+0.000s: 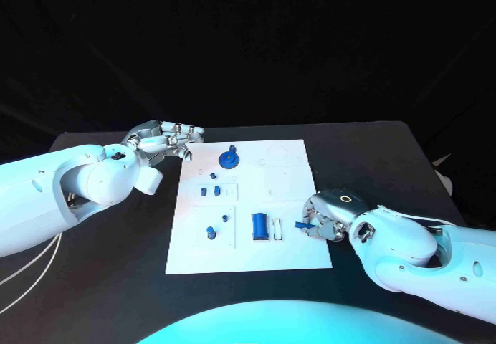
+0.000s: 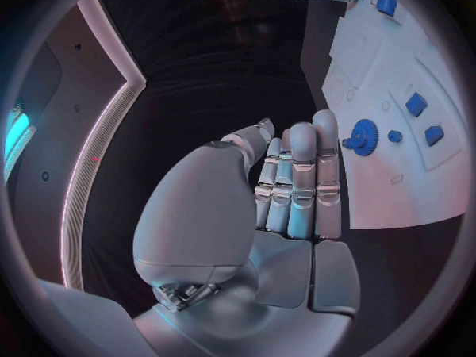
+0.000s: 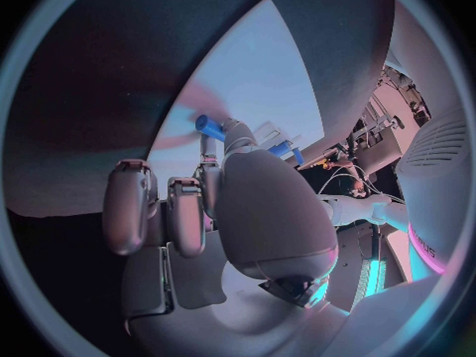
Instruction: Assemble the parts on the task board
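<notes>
The white task board [image 1: 294, 251] lies in the middle of the black table. On it are a blue gear [image 1: 229, 158], a blue cylinder [image 1: 259, 226] beside a white slot, and small blue parts [image 1: 211, 191] [image 1: 211, 231]. My right hand [image 1: 329, 215] hovers at the board's right edge and pinches a small blue peg [image 1: 302, 225] in its fingertips; the right wrist view shows the peg [image 3: 209, 125] over the board [image 3: 248, 79]. My left hand [image 1: 165, 137] hovers off the board's far left corner, holding nothing. Its fingers [image 2: 297, 182] are stretched out side by side towards the gear [image 2: 363, 137].
Bare black table [image 1: 103, 287] surrounds the board on every side. Faint round outlines mark the board's far right part [image 1: 281, 154]. My left forearm [image 1: 62, 193] lies across the table's left side.
</notes>
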`<state>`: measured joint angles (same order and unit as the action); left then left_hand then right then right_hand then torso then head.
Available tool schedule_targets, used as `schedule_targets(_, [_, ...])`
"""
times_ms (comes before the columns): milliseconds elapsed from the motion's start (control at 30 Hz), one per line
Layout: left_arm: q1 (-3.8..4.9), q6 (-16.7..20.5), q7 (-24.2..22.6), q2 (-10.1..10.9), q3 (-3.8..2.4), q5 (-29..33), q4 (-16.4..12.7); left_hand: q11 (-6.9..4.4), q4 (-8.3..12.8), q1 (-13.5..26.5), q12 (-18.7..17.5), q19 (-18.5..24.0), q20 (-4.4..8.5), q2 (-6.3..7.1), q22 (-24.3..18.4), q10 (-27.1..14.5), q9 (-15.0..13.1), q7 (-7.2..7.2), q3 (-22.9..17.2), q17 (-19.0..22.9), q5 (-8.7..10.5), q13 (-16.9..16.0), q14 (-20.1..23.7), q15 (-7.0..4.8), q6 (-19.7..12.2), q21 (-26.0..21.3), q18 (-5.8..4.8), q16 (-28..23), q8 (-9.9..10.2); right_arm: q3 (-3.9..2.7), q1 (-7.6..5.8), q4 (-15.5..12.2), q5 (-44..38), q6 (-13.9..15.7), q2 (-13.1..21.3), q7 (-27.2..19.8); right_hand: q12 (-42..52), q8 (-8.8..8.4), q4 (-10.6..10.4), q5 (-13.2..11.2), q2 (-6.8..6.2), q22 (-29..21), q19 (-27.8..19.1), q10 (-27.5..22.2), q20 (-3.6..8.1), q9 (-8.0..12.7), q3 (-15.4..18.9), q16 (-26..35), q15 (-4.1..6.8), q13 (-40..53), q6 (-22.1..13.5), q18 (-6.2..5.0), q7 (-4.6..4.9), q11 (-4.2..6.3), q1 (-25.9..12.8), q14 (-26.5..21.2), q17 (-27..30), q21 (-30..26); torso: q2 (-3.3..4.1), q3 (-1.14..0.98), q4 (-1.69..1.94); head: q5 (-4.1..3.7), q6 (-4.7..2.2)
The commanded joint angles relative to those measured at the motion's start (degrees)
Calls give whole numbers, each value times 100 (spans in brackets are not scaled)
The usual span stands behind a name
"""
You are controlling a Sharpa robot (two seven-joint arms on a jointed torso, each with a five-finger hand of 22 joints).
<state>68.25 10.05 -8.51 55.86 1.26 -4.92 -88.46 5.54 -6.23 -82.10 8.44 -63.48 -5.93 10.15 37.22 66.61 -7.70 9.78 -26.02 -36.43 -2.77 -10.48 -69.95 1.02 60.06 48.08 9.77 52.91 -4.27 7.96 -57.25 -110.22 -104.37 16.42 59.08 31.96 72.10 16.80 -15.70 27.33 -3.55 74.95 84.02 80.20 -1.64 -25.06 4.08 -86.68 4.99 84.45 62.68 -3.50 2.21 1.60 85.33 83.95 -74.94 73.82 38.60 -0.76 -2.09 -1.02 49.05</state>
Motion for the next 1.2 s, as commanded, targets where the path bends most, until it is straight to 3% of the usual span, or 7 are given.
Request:
schedule_targets(33, [2,-84,-20,-5,-3,7,-17,-2,-3,-25,34,15,-11,-90,-12,-52,10,-17,-2,9,-1,-8,47,-2,-17,-42,81,-32,8,26,-5,-35,298,-30,26,149,26,35,-47,45,228,1120,93,78,35,-23,-76,-33,22,-919,51,58,-3,28,251,486,-945,34,-1,2,-2,-3,-3])
schedule_targets(200, [2,-113,-26,-5,-3,7,-21,-6,11,-58,39,12,-8,-116,-14,-57,11,-20,-23,15,-1,-11,51,-7,-15,-45,83,-33,7,17,-96,-201,619,228,25,121,18,35,-83,64,176,1121,94,80,36,-25,-163,-28,21,-921,55,59,0,26,192,484,-937,36,-1,4,4,-5,-5])
schedule_targets(433, [2,-217,-51,7,-3,7,-35,-3,10,-67,39,13,-7,-146,-17,-73,16,-20,-40,45,-1,-11,71,-6,-23,-52,82,-51,9,6,-125,-258,1244,747,-23,82,22,37,-88,235,70,1123,99,94,36,-33,-422,-30,20,-908,56,61,2,26,65,485,-943,47,2,7,6,-11,2])
schedule_targets(767, [2,-380,-119,3,-3,7,-53,-4,20,-79,39,16,-6,-146,-19,-81,18,-22,-45,50,-1,-12,78,-6,-28,-56,81,-53,11,6,-88,-123,1959,733,-302,62,67,50,-95,261,-9,1131,111,130,35,-48,-644,-52,21,-863,69,66,2,25,-139,494,-982,79,4,-2,1,-7,4])
schedule_targets(1067, [3,-390,-118,8,-3,7,-63,-4,30,-90,41,17,-5,-143,-20,-87,20,-21,-48,49,0,-13,82,-6,-32,-58,81,-51,13,6,-13,11,2299,864,-545,93,211,77,-101,347,-80,1154,150,223,37,-68,-939,-104,26,-736,125,83,-10,35,-837,515,-1075,181,-1,8,-6,-44,1])
schedule_targets(1200, [3,-394,-115,8,-3,7,-65,-4,30,-90,41,17,-5,-143,-20,-87,20,-21,-48,49,0,-13,82,-6,-32,-58,81,-51,13,6,-5,79,2345,862,-608,104,244,93,-90,708,-127,1159,158,246,41,-80,-968,-113,27,-703,150,87,-14,37,-1065,518,-1091,203,3,0,6,-64,-20])
